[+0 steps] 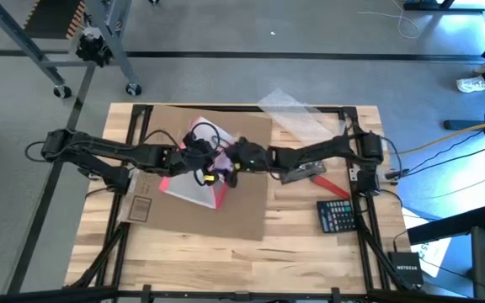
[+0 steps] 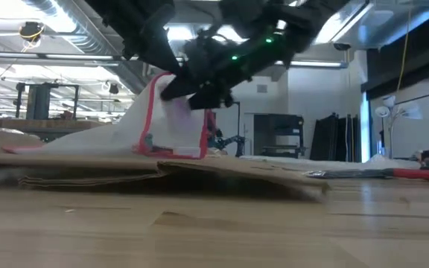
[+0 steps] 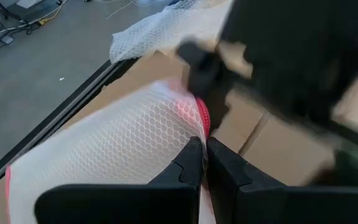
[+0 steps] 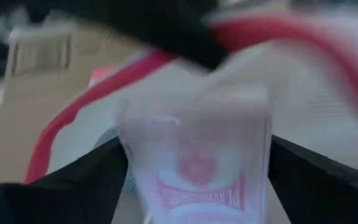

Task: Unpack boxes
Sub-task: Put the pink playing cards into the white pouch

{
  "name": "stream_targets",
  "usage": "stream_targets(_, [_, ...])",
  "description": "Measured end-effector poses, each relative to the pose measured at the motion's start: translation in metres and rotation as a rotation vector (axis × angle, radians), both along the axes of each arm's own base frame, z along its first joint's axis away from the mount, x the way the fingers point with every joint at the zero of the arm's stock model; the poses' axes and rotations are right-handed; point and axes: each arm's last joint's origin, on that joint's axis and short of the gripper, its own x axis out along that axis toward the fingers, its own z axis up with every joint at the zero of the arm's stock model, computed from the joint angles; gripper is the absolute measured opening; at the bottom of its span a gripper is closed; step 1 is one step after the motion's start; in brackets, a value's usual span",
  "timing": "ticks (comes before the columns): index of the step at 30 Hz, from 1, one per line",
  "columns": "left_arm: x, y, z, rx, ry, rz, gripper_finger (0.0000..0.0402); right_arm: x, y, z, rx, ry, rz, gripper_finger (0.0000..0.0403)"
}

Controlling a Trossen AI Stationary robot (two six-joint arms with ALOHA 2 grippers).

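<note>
Flattened brown cardboard box (image 1: 226, 202) lies spread over the middle of the wooden table (image 1: 310, 252), flaps out, small label near its left edge. On top of it sits a clear bubble-lined pouch (image 1: 199, 187) with pink-red edging, one end lifted off the cardboard into a tent shape in the low view (image 2: 171, 123). Left gripper (image 1: 194, 158) is over the box centre at the raised end of the pouch; its jaws are pressed together, and in the left wrist view the two dark fingers (image 3: 191, 165) meet right at the pouch's pink edge (image 3: 202, 118), pinching the pouch. Right gripper (image 1: 230, 160) comes in from the other side, just beside the left one, both meeting above the pouch. Right wrist view shows its jaws spread wide on either side of a pale boxed item with red print (image 4: 197, 162) inside the pouch; contact with it cannot be told, view is blurred. Off the box to the right: a black calculator (image 1: 335, 215), a red-handled tool (image 1: 327, 181), and a sheet of clear bubble wrap (image 1: 297, 114) at the far edge of the table.
</note>
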Motion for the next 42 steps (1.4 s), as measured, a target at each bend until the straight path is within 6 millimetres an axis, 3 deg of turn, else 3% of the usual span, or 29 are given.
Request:
stream_targets(5, [0.000,0.000,0.000,-0.001,0.005,-0.002,0.0008,0.006,0.006,0.006,-0.057,0.204,0.089,0.0370])
stream_targets(13, [0.000,0.000,0.000,0.004,0.008,-0.005,0.0008,-0.022,0.014,0.027,-0.115,0.369,0.034,0.0372])
stream_targets(18, [0.000,0.000,-0.001,0.016,0.021,-0.014,0.0008,-0.031,0.013,0.018,-0.115,0.416,-0.010,0.0373])
stream_targets(25, [0.000,0.000,0.000,0.009,0.011,-0.008,0.0008,-0.035,0.013,0.001,-0.112,0.368,-0.017,0.0373])
stream_targets(42, [0.000,-0.001,0.000,-0.003,0.011,-0.022,0.0008,-0.033,0.011,-0.010,-0.089,0.206,-0.066,0.0373])
